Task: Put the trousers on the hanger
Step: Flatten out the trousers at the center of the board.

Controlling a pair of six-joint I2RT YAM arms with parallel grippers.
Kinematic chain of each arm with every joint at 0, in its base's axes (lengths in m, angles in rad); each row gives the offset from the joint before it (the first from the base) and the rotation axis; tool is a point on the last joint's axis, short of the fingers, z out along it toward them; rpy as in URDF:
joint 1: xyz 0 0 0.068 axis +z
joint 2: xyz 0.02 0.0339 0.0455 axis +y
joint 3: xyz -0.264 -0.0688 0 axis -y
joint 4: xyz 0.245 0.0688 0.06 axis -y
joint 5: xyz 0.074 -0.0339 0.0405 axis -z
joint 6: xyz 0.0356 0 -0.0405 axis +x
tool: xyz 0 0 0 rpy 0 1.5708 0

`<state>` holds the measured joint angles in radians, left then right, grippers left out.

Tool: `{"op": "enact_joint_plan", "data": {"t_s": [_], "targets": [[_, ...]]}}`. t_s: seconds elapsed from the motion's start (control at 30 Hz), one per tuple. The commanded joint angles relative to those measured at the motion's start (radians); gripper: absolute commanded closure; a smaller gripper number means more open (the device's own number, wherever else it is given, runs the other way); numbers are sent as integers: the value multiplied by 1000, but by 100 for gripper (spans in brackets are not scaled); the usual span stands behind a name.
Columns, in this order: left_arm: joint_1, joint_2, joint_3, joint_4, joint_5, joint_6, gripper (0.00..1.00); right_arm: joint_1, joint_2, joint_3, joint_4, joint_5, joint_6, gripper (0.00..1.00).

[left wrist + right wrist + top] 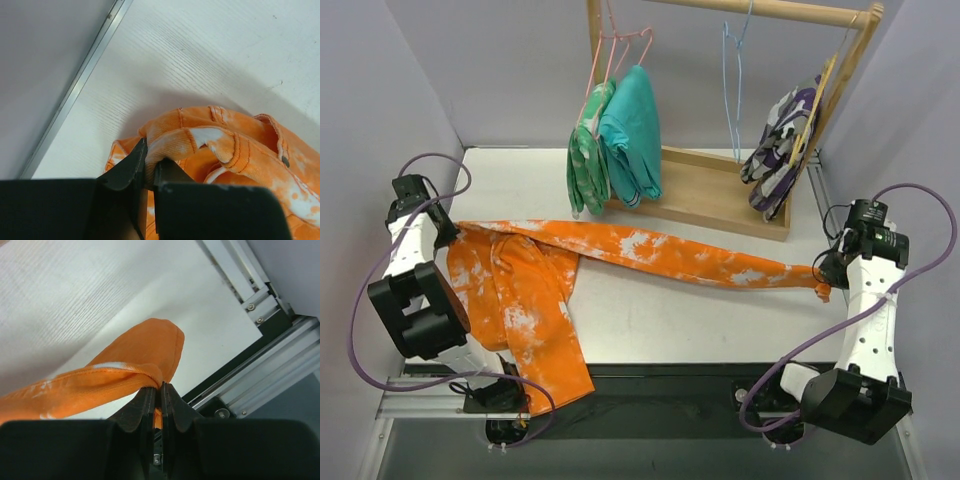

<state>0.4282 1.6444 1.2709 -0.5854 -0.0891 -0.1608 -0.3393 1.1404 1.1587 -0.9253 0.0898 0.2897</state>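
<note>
Two robot arms hold the orange trousers (pixel 620 245) stretched across the white table (pixel 720 320) in the overhead view. The left gripper (pixel 450 228) has the waist end at the table's left edge, and the right gripper (pixel 827 282) has the tip of one leg near the right edge, while the other leg lies slack toward the near edge. The light-blue hanger (pixel 732 85) hangs bare on the wooden rack (pixel 720 195) at the back, between a teal garment (pixel 632 135) on pink hangers (pixel 630 45) and a purple-and-white patterned garment (pixel 775 150), well apart from the trousers. Seen from the left wrist, the jaws are pinched tight on a bunched fold of the waistband (pixel 200 137), which throws a shadow on the tabletop. Seen from the right wrist, the jaws are clamped on the folded hem (pixel 145 352) of the leg, with the table's edge and an aluminium rail (pixel 260 370) just behind. The task looks to be at an early stage: the garment is grasped but nowhere near the hanger. To do the next step well, both arms would likely need to lift together and keep the leg taut, so it can be draped over the hanger's lower bar. The slack second leg may drag or snag on the rack, and the thin hanger may swing when touched.
</note>
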Motion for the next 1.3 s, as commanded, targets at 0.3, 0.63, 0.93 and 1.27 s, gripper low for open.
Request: {"op": "enact_joint_plan", "data": {"t_s": [0.3,0.63,0.93,1.27], "targets": [[-66,176,333,-86,34,35,100,-50,517,335,25,71,12,64],[-105,160,222,-37,48,61,100,-52,472,131,78,-114,71,23],[-95,157,177,-10,77,53,100,-72,525,-16,270,-180,190,42],[-91,134,156,15,130,53,100,-83,654,-13,416,-177,310,49]]}}
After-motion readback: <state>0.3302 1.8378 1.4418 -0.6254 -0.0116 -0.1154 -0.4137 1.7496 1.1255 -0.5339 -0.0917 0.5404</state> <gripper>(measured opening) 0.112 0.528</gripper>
